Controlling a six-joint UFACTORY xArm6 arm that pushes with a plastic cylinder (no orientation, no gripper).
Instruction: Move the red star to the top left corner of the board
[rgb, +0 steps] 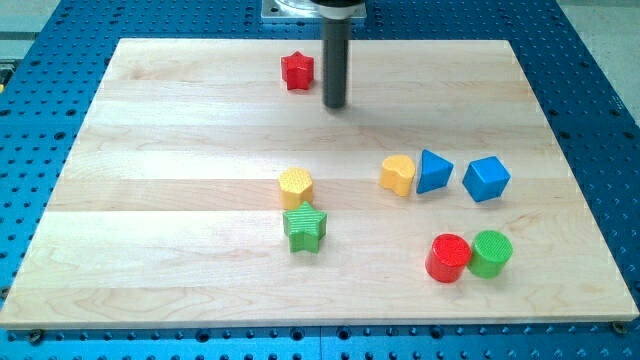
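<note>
The red star (297, 71) lies near the view's top edge of the wooden board (150, 200), a little left of centre. My tip (334, 104) is on the board just right of the star and slightly below it, a small gap apart. The rod comes down from the view's top. The board's top left corner (125, 45) is well to the left of the star.
A yellow hexagon (296, 187) sits mid-board with a green star (304, 229) touching just below it. A yellow heart (398, 174), blue triangle (433, 171) and blue cube (486, 179) stand at right. A red cylinder (448, 258) and green cylinder (490, 253) stand at lower right.
</note>
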